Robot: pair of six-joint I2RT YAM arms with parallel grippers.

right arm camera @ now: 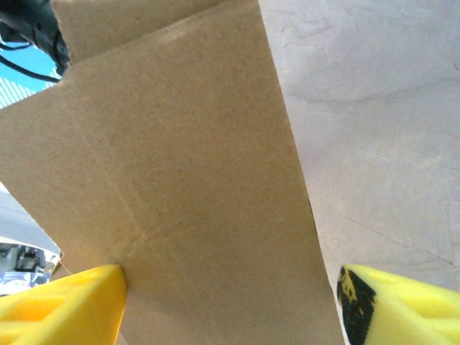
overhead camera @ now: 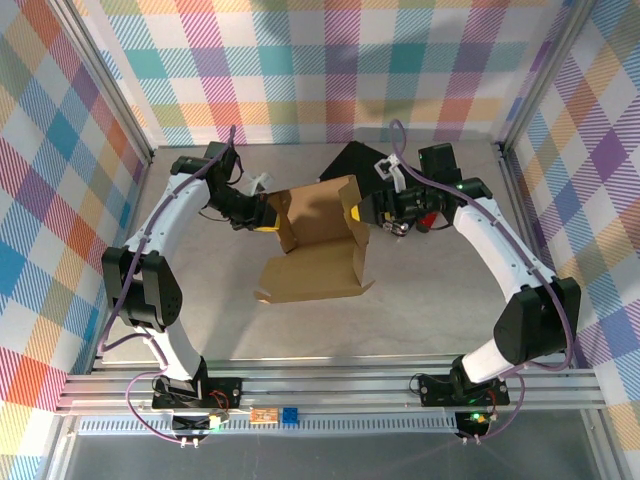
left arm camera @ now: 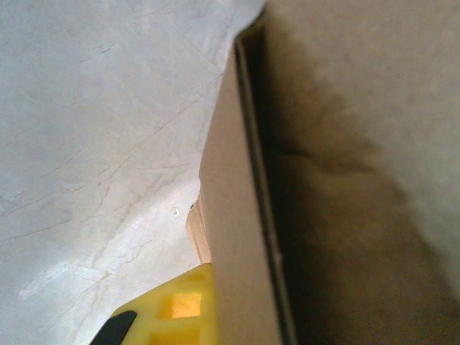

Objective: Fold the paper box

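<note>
Right claw (right arm camera: pixel 230 309) stands spread around the box (overhead camera: pixel 310 270) flap; with only the left claw (overhead camera: pixel 268 216) pinching its wall, that flap may spring back.

Likely lab rig: aluminium frame (overhead camera: pixel 330 385), plaid walls (overhead camera: pixel 330 70).

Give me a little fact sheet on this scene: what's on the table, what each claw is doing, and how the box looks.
surface: pale grey table
main thing: paper box, brown cardboard, partly folded; one part lies flat, another stands up
left gripper: shut on the box's left edge
right gripper: open, its yellow fingers either side of a cardboard panel
behind the box: dark object, too unclear to name
</note>
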